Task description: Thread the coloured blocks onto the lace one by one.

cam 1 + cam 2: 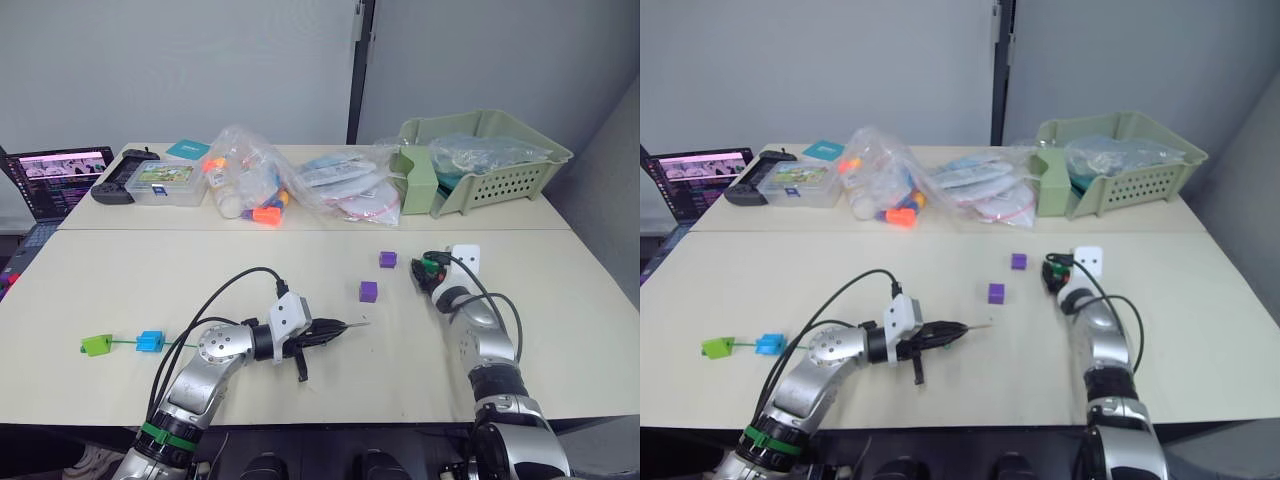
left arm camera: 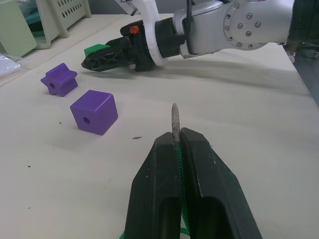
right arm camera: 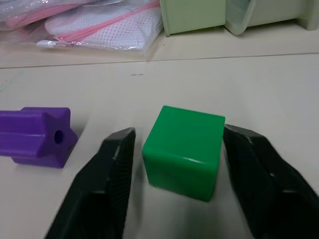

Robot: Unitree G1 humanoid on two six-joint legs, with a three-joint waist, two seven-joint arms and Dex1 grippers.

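The left gripper [image 2: 177, 144] lies low over the table [image 1: 560, 330] with its jaws pinched together on the lace [image 1: 120, 343], the grey needle tip [image 2: 174, 115] poking out just past the fingertips. The right gripper [image 3: 174, 149] rests on the table with its jaws apart, one finger on each side of a dark green block [image 3: 184, 149]; narrow gaps show between the block and both fingers. Just beside that gripper sits a purple star-shaped block [image 3: 37, 134], and a purple cube [image 2: 94, 111] lies between the two grippers, near the needle tip. Behind the left gripper the lace runs across the table toward the robot's left, where a blue block [image 1: 150, 341] and a lime green block [image 1: 96, 345] sit on it close to its far end. At the back of the table stand a pale green basket [image 1: 500, 180] and clear plastic bags [image 1: 340, 185], and a laptop [image 1: 55, 180] is off the table's left edge.
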